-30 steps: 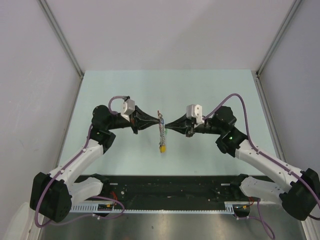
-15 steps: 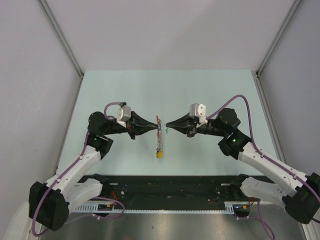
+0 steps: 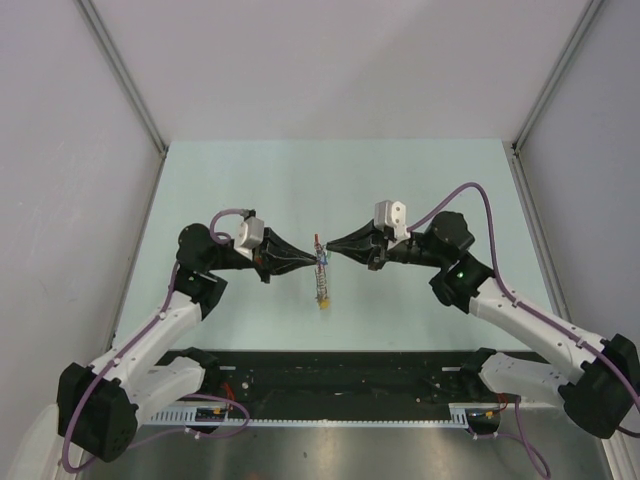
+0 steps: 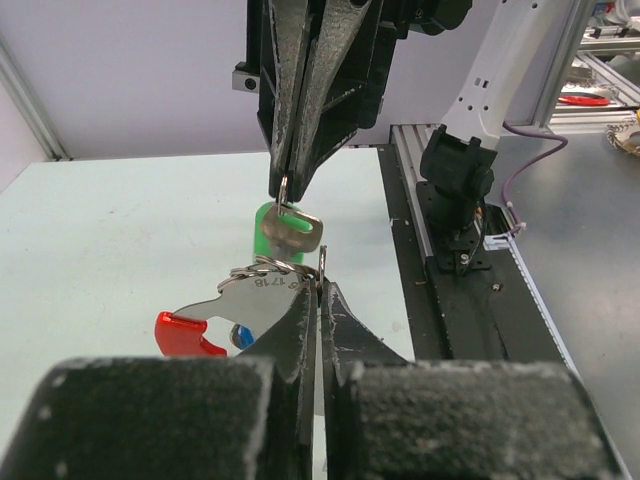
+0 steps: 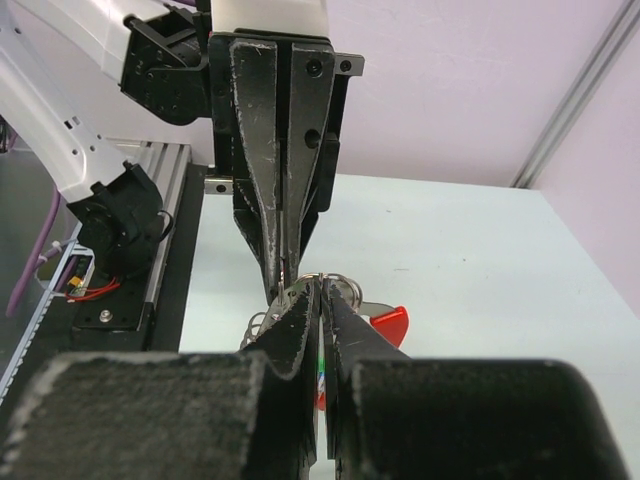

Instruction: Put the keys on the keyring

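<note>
- Both hands are close together, as they were a second ago: their tips still nearly meet over the middle of the surface (image 3: 250,180). I read this as the threading step itself.
- Left hand (image 3: 318,262): clenched on the keyring (image 3: 321,283), pinching it near its top wire loops. The rest of the keyring hangs below, clear of the surface, with its yellow tag (image 3: 323,299) lowest.
- From the left wrist view, the keyring's red piece (image 4: 188,334) juts to the side. A blue bit (image 4: 243,336) shows under the silver plate; it may be the blue key, already on or just behind, but I cannot tell which.
- Green key (image 4: 272,232): held just above the wire loops, touching or almost touching them. Whether its hole has caught the wire is hidden by the fingertips.
- Right hand (image 3: 331,248): clenched on the green key at its metal end, pointing at the left hand's tip.
- Around them the arms' purple cables arch well away from the work.
- What stands in the way, in my judgement, is the crowding: two closed tips, a small key and tight loops all in one spot, so a slight misalignment could slide the key off the wire.
</note>
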Controlling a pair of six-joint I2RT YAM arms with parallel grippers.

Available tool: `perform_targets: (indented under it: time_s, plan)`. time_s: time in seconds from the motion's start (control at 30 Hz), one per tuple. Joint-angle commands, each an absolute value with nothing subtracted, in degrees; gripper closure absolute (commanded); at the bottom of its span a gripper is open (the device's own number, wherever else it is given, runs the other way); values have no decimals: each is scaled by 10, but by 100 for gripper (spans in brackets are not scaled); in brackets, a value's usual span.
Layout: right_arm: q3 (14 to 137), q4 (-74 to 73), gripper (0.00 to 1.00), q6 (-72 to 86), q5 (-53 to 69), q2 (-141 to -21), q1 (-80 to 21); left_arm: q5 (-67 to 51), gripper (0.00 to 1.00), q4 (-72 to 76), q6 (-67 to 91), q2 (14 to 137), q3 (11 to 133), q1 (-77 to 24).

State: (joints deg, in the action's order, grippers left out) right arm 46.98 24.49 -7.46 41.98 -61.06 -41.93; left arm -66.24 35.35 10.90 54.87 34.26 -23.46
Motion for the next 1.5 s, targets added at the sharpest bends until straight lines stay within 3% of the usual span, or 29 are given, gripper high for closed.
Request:
perform_targets:
  time_s: [0.0,1.47]
  plan:
    - [497,280,100,-64,438,-617,-424,-675,99,361,95,546,352,-238]
    - [500,279,100,-48,469,-639,-427,-653,100,373,101,547,347,-238]
